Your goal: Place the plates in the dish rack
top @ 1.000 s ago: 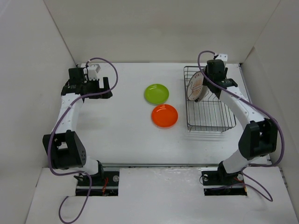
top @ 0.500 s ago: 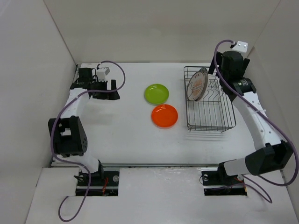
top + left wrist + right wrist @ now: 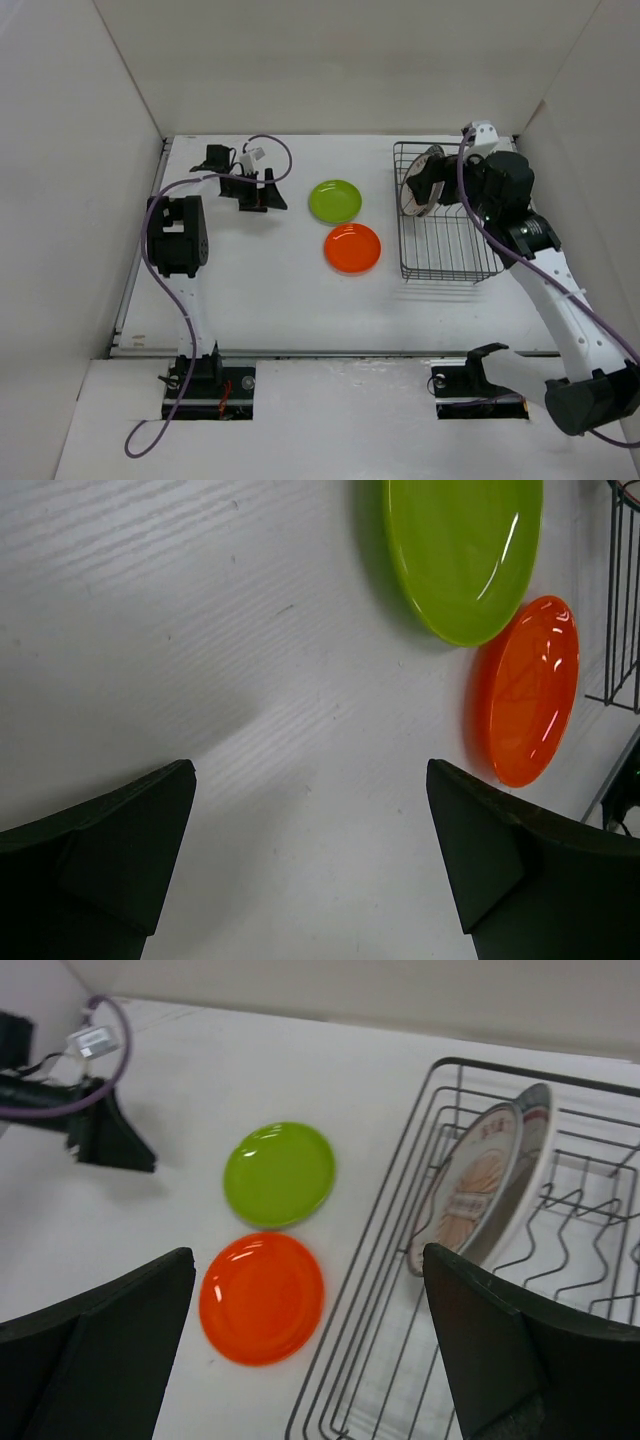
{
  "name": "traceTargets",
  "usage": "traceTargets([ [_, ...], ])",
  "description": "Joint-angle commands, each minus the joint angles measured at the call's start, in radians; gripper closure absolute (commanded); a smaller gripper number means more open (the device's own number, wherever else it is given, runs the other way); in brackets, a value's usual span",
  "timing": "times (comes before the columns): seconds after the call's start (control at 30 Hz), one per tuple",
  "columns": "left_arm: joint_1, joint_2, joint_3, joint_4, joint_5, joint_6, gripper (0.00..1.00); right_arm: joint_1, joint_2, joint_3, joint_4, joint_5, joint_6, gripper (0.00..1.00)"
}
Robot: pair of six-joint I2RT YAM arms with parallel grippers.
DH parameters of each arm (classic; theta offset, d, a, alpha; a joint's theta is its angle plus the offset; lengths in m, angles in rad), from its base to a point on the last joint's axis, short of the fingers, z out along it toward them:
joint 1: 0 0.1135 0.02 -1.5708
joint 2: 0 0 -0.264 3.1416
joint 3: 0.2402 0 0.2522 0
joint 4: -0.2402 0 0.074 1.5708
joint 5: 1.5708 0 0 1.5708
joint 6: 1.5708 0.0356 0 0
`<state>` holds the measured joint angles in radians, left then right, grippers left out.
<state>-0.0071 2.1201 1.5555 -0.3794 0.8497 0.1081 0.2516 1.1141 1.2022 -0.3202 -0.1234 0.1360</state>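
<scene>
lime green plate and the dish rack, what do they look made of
Lime green plate: probably hard plastic or melamine with a glossy finish, going by the sharp white light streaks on an even, opaque colour. Dish rack: thin metal wire, likely coated dark grey, with a dull sheen. The coating type is unclear.

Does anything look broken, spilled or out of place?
Nothing stands out. Two patterned white plates lean on edge in the dark wire dish rack, and the lime green round plate and orange round plate lie flat on the table.
</scene>
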Motion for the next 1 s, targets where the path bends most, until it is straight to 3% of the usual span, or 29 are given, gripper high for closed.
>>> traceTargets([
  [0.0,-0.034,0.039,0.075,0.086,0.094,-0.090,0.00,0.044,-0.079,-0.035,0.069,-0.090,0.030,0.00],
  [0.3,-0.122,0.198,0.190,0.257,0.037,-0.384,0.02,0.175,-0.172,-0.130,0.021,0.025,0.093,0.00],
  [0.6,-0.191,0.294,0.310,0.198,-0.115,-0.432,0.15,0.236,-0.172,-0.130,-0.026,0.105,0.114,0.00],
  [0.73,-0.200,0.316,0.310,0.175,-0.129,-0.432,0.31,0.247,-0.172,-0.119,-0.026,0.114,0.114,0.01],
  [0.77,-0.200,0.327,0.310,0.175,-0.129,-0.432,0.41,0.247,-0.163,-0.110,-0.026,0.114,0.114,0.01],
  [0.97,-0.200,0.350,0.319,0.166,-0.138,-0.432,0.59,0.268,-0.163,-0.110,-0.026,0.123,0.123,0.01],
])
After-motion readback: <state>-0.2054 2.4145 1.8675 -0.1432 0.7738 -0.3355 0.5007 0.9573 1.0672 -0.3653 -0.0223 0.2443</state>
